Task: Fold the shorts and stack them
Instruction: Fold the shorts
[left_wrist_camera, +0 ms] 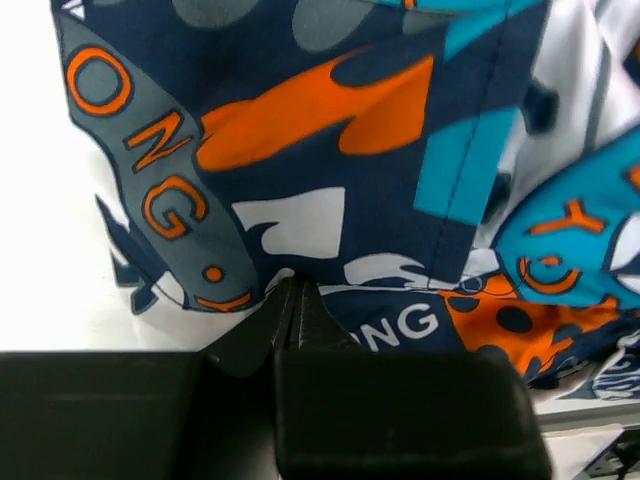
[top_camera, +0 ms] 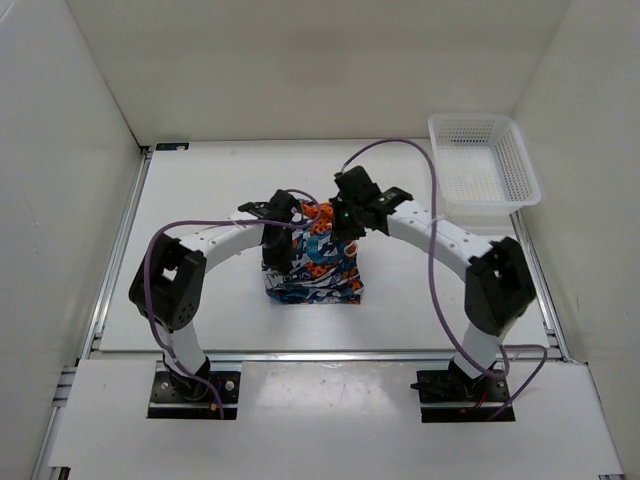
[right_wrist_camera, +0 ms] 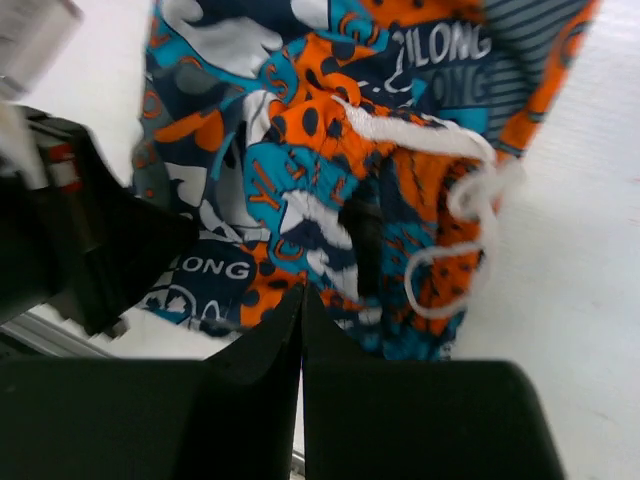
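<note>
- The shorts (top_camera: 312,278) lie bunched on the white surface (top_camera: 200,200).
- The left fingers (left_wrist_camera: 400,420) are pressed together at the shorts' left edge. Whether they pinch cloth I cannot tell.
- The right fingers (right_wrist_camera: 420,420) are likewise closed over the shorts' far part, grip unclear.
- A mesh basket (top_camera: 480,165) stands beyond the shorts to the right, well apart.

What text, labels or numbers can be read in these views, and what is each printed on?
"LONG": white on a navy patch of the shorts, right wrist view.
"LONG": white, printed twice near the top of the same view.
"ONG": white on navy, its start hidden by a fold, left wrist view.
"ONG": orange on a grey band, left wrist view.
Orange letters on the teal patch: too distorted to read.
Top view: print too small to read.
</note>
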`<state>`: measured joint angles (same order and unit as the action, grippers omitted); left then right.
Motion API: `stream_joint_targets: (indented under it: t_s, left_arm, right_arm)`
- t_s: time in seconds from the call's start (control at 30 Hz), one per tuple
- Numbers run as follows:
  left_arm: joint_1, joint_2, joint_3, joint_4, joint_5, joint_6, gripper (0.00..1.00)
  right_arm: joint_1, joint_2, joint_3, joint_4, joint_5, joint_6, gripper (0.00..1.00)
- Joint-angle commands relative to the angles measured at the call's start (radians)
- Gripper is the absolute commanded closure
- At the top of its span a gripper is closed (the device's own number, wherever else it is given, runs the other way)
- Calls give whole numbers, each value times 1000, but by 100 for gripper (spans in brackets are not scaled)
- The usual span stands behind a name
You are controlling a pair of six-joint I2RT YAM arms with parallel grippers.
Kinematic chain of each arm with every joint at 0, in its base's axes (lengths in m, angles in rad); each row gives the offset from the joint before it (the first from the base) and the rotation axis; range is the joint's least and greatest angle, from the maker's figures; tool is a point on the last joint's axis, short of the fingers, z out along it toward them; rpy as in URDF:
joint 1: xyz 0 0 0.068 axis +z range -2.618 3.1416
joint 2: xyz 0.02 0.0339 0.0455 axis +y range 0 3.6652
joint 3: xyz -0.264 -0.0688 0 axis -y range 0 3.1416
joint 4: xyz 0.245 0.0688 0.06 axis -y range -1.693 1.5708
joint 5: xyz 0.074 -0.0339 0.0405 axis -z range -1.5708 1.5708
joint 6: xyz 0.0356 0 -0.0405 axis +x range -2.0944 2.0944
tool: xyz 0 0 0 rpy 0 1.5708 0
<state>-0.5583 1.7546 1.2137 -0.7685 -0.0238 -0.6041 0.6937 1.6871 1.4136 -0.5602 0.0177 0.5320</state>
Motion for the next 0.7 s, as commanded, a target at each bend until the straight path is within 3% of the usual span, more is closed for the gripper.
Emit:
stream_joint_targets:
  t_s: [0.0, 0.23, 0.3, 0.5, 0.53, 0.6, 0.63, 0.67]
  left_arm:
    - [11, -15, 4, 84, 47, -31, 89]
    - [11, 40, 32, 84, 47, -31, 89]
    - [11, 25, 32, 84, 56, -20, 85]
    - [44, -134, 52, 71, 110, 13, 73]
    - [58, -161, 70, 37, 119, 35, 66]
    - [69, -210, 102, -4, 119, 50, 53]
    - [69, -249, 145, -27, 119, 72, 44]
    - [80, -266, 171, -53, 105, 81, 29]
  right_arm:
    - [-3, 106, 33, 9, -68, -15, 99]
    - [-36, 284, -19, 80, -7, 49, 99]
    - [-36, 321, -19, 92, -7, 49, 99]
    - [-36, 180, -19, 60, -3, 39, 99]
    - [-36, 145, -6, 45, 10, 39, 99]
    - [-36, 35, 30, -4, 39, 28, 82]
    - [-36, -7, 41, -16, 69, 16, 67]
    - [-36, -45, 50, -29, 92, 16, 33]
